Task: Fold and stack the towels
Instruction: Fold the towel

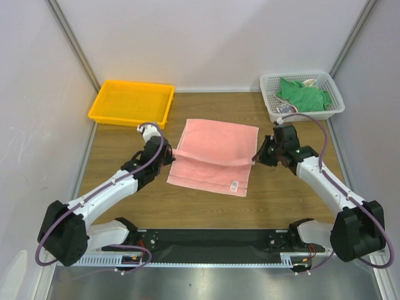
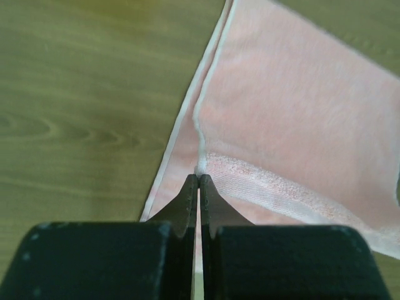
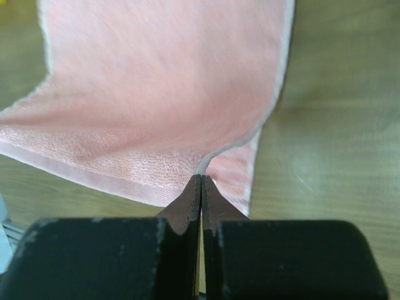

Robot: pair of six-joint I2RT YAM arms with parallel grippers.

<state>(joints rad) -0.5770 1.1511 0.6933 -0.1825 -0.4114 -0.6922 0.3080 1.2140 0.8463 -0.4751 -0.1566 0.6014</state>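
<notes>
The salmon-pink towel (image 1: 215, 153) lies on the wooden table in the middle of the top view, its far part drawn over its near part in a half fold. My left gripper (image 1: 169, 155) is shut on the towel's left corner (image 2: 201, 164). My right gripper (image 1: 258, 156) is shut on the towel's right corner (image 3: 206, 164). Both corners are held a little above the lower layer. The green towel (image 1: 302, 94) lies crumpled in the white mesh basket (image 1: 334, 97) at the back right. A bit of the white patterned towel (image 1: 285, 109) shows at the basket's front left.
A yellow plastic tray (image 1: 131, 102) stands at the back left. White walls with metal rails close in the table on the left, back and right. Bare wood lies in front of the towel, and a black strip runs along the near edge.
</notes>
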